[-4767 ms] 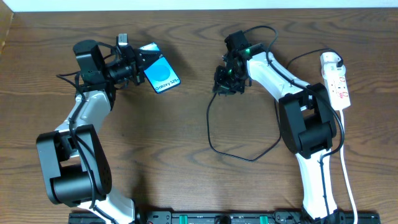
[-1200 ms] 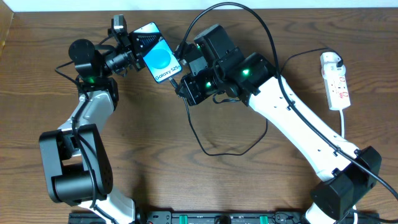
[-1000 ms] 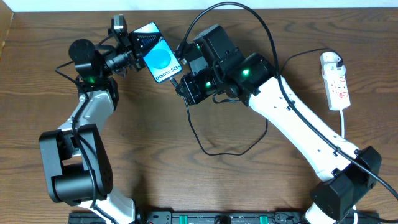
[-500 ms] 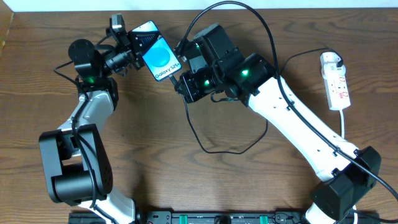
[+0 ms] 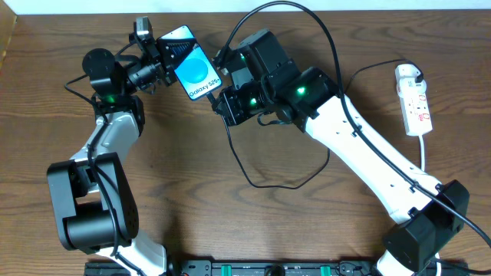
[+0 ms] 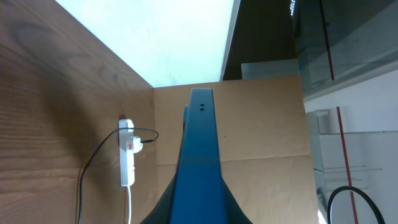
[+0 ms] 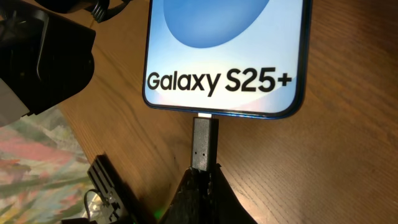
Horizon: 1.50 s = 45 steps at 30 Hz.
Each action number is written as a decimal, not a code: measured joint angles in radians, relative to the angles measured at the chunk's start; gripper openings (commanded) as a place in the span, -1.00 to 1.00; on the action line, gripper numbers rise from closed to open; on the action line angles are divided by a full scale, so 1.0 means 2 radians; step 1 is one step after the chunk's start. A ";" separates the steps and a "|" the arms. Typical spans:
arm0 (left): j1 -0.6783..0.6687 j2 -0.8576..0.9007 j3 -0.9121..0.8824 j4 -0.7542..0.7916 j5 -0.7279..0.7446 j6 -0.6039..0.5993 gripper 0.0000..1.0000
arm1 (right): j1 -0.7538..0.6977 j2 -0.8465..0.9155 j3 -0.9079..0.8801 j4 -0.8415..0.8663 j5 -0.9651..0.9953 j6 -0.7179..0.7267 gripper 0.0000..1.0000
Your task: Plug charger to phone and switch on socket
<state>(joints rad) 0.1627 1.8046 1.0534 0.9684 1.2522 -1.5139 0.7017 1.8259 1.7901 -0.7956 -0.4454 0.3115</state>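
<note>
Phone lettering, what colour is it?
The phone lettering is black; clearest in the right wrist view.

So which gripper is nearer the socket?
Right. The right gripper, gripping the charger at the phone, is well apart from the socket; the left gripper, holding it, is farther away.

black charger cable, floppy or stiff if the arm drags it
Probably floppy: the thin black charger cable lies in a loose loop on the wooden table, so dragging should just reshape it. Its short connector tip looks rigid, standing straight from the right gripper to the edge of the blue-screened phone.
</note>
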 measured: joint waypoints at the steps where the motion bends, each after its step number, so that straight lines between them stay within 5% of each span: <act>1: 0.000 0.000 0.000 0.000 0.000 0.000 -0.86 | 0.000 0.000 0.000 0.000 0.000 0.000 -0.98; 3: 0.000 0.000 0.000 0.000 0.001 0.000 -0.85 | 0.000 0.000 0.000 -0.003 0.000 0.000 -0.92; 7: -0.001 0.000 0.000 0.000 0.013 0.000 -0.85 | 0.000 0.000 0.000 0.001 0.003 0.002 -0.37; 16: -0.010 0.000 0.000 -0.025 0.058 0.062 -0.86 | -0.035 -0.001 0.000 -0.038 0.008 -0.006 -0.14; 22: -0.010 0.002 0.003 -0.299 0.038 0.199 -0.86 | -0.098 -0.014 0.000 -0.081 0.010 -0.014 -0.13; 29: -0.015 0.002 0.003 -0.449 -0.031 0.321 -0.86 | -0.130 -0.015 0.000 -0.105 0.016 -0.030 -0.09; 34: -0.064 0.002 0.006 -0.616 -0.153 0.456 -0.86 | -0.130 -0.015 0.000 -0.117 0.025 -0.038 -0.08; 40: -0.075 0.003 0.006 -0.643 -0.190 0.548 -0.86 | -0.130 -0.015 0.000 -0.120 0.032 -0.043 -0.07; 45: -0.075 0.003 0.006 -0.650 -0.212 0.565 -0.86 | -0.128 -0.015 0.000 -0.122 0.036 -0.044 -0.08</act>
<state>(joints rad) 0.0128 1.8103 1.0645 -0.3317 0.8276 -0.3843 0.4458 1.7966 1.7905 -1.0405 -0.3733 0.2226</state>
